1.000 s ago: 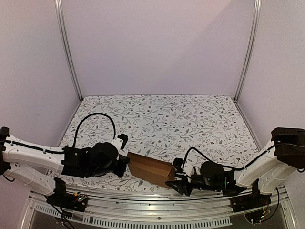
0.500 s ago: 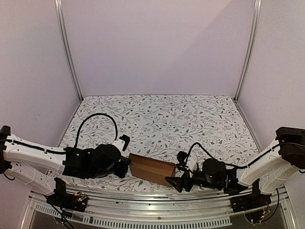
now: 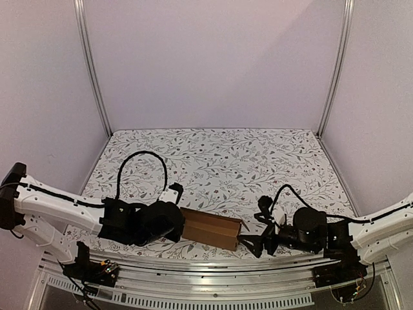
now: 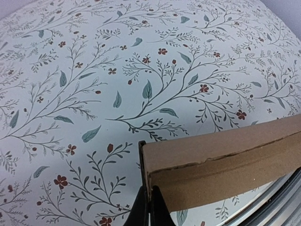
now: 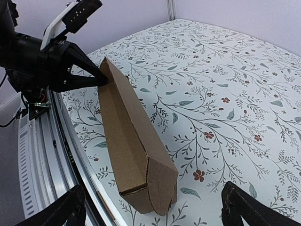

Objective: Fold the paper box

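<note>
**Paper box pinched at one end, a wide-open gripper at the other**

From where I stood, the plain brown, long rectangular paper box of cardboard lay close to the near edge of the white, flower-and-leaf patterned desk. It ran left to right between the two arms. Its body looked formed rather than flat, with a creased top edge along its length.

The black left gripper was pinched tight on the box's left end. Its two fingertips were pressed together with only the thin cardboard edge between them. The right wrist camera showed the same grip from the far side, with the dark fingers meeting at the upper corner of that end.

The black right gripper stood spread wide just off the box's right end. One finger was out to one side and the other out to the opposite side, and neither touched the cardboard. The end facing it showed a flap sticking outward from its back corner, with a thin seam gap low on its face. That end rested on the desk, near the metal rail at the front.
</note>
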